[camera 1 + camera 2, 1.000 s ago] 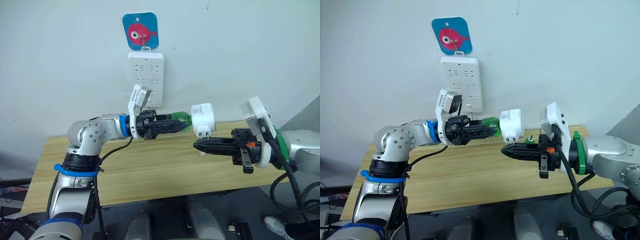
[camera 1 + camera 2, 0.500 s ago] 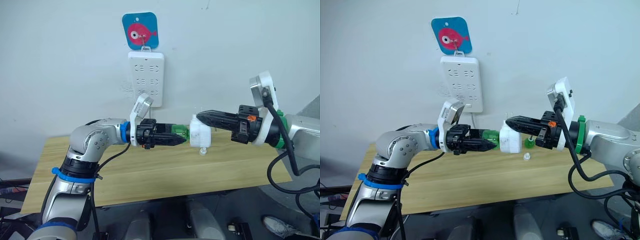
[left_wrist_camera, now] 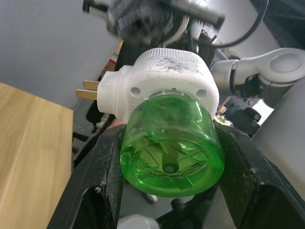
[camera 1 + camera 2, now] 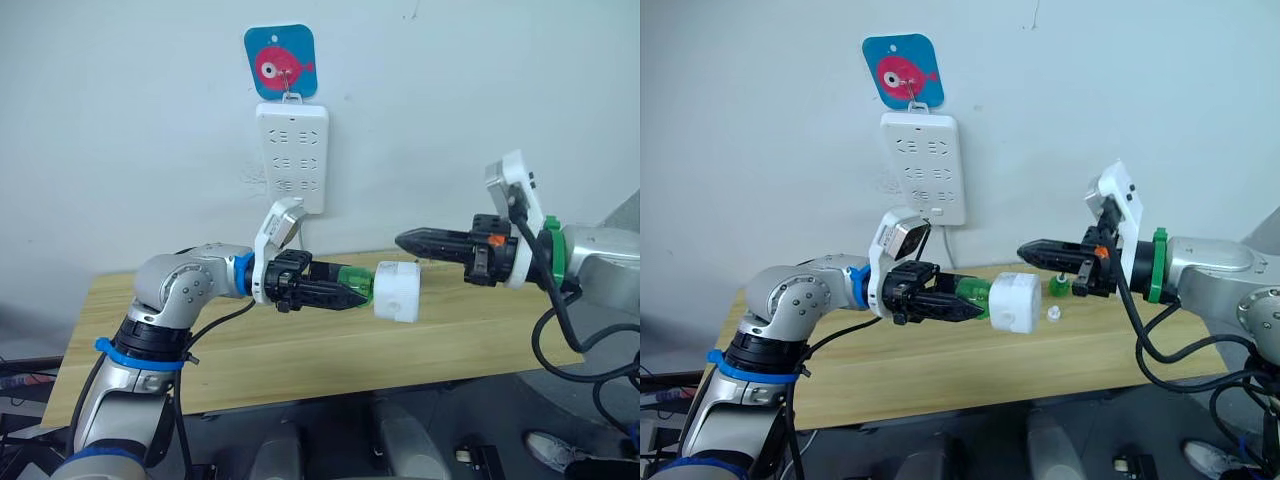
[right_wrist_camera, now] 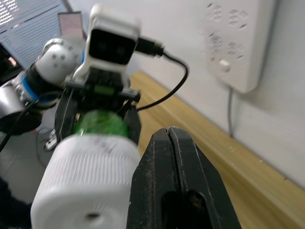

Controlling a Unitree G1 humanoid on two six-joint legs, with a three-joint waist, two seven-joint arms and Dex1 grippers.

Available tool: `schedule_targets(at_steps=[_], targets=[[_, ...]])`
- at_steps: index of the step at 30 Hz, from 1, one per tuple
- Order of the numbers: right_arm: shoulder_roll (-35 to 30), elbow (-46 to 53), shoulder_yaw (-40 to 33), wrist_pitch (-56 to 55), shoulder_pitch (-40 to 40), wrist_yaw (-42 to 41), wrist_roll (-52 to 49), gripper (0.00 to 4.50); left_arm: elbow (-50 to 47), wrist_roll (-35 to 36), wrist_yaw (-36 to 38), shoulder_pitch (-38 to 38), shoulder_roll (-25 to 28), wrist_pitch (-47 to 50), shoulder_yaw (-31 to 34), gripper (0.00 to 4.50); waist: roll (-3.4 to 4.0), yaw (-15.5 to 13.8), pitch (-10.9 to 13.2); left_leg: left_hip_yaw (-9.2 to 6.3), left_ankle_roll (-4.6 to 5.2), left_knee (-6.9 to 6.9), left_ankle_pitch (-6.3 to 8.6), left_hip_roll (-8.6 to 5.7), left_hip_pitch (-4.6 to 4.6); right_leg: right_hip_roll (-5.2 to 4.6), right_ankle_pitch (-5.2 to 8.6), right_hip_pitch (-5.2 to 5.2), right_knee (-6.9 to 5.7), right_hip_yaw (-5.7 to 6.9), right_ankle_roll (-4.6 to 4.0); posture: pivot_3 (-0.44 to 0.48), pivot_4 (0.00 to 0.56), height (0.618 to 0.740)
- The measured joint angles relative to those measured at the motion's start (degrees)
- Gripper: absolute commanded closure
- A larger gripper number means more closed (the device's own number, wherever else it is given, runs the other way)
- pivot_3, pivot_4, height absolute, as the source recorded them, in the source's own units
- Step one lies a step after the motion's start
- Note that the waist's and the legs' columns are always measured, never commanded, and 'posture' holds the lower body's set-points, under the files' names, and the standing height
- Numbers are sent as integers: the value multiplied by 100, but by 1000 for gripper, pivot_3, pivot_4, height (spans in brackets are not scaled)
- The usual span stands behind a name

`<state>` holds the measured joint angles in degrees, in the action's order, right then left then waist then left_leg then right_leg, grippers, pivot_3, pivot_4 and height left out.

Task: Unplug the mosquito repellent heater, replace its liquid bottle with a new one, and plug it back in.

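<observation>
1. The mosquito repellent heater is unplugged: it hangs in the air above the wooden table, well apart from the white power strip on the wall, whose sockets are bare.
2. A green bottle is seated in the heater's base. The left gripper is clamped on this bottle from both sides, and through it carries the whole unit; the left wrist view shows the bottle wedged between the two fingers, with the heater's prongs pointing sideways.
3. The right gripper has its fingers pressed together on nothing and is poised just above and beside the heater, not touching it; in its own view the pads meet along one seam.
4. A second green bottle stands on the table behind the right gripper, and a small whitish cap lies near it.
5. Judged progress: unplugging is done; the bottle exchange appears to be under way; re-plugging remains.
6. Unclear: which bottle is old and which new cannot be told, since the held bottle's neck is buried in the heater and the standing bottle is largely hidden. How fully the held bottle is screwed in is also concealed.
</observation>
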<state>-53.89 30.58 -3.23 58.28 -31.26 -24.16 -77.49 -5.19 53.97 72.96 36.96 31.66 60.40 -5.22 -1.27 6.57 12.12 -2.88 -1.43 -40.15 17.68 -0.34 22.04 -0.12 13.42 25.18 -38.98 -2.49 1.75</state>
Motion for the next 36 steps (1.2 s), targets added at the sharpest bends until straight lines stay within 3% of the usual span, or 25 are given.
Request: schedule_targets(at_steps=[9, 14, 25, 36], targets=[[278, 10, 210, 178, 364, -119, 188, 4500, 125, 541, -267, 268, -68, 592, 222, 2159, 0, 9, 0, -1, -1, 0, 0, 2, -1, -2, 0, 2, -2, -1, 0, -219, 151, 730], [263, 20, 74, 296, 507, -8, -202, 4500, 206, 749, -590, 275, -309, 671, 472, 2159, 0, -4, 0, -2, -1, 0, 0, 0, 0, -4, 0, 1, -1, -1, 0, -219, 152, 730], [239, -112, -69, 315, 620, 1008, -1589, 4500, 259, 928, -716, 323, -333, 702, 656, 2163, 0, 6, 0, 1, -1, 0, 0, 0, -1, -2, 0, 1, -2, -3, 0, -226, 149, 730], [57, -191, -41, -119, 774, 1917, -2702, 4500, 368, 1040, -1088, 347, -678, 665, 956, 2164, 0, 7, 0, 1, -1, 0, 0, 1, 1, 2, 0, 1, -1, -4, 0, -228, 151, 730]])
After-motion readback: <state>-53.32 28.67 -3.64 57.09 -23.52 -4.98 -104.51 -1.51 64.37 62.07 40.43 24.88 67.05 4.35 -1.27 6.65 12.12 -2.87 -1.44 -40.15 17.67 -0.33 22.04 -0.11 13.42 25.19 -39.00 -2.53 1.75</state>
